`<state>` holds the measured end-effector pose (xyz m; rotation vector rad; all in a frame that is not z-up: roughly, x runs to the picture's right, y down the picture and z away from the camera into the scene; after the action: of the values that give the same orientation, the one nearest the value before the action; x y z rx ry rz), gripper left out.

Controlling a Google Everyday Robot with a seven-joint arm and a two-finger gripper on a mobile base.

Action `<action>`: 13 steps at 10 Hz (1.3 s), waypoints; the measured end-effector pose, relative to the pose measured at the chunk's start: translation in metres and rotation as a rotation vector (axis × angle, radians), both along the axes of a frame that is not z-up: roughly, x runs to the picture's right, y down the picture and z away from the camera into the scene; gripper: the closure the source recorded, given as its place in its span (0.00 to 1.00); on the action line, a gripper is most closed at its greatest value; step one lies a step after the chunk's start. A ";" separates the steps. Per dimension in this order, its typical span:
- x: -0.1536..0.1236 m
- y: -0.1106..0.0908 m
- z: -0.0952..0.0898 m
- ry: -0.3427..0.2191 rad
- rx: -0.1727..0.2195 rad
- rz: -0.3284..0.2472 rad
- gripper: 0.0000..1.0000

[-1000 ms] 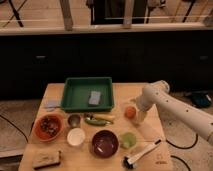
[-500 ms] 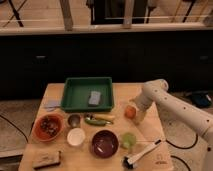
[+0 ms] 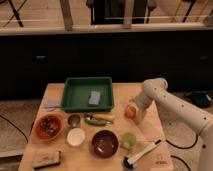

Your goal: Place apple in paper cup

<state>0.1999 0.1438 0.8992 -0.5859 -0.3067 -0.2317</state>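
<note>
A wooden desk (image 3: 56, 93) fills the lower half of the frame, and my white arm (image 3: 172, 104) reaches in from the right edge. My gripper (image 3: 136, 114) is down at desk level, right of centre, with its fingers spread wide. The apple (image 3: 130, 112), small and orange-red, sits on the desk against the gripper's left side. The fingers seem to bracket it, though I cannot make out whether either one touches it.

I judge this to be the grasp step: nothing is lifted yet. The next move calls for closing on the apple, raising it, and carrying it to the lower left, where the white paper cup (image 3: 76, 136) stands well apart, past a yellow-green vegetable (image 3: 97, 120) and beside a dark purple bowl (image 3: 105, 143).

My wrist leaves the apple's right side in view. The arm is cut off at the frame's right edge. What the cup holds, if anything, is too small to tell.
</note>
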 end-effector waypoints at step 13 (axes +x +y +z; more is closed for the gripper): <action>-0.007 0.004 0.001 -0.035 -0.033 -0.067 0.20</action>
<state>0.1933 0.1481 0.9001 -0.6258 -0.3258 -0.3022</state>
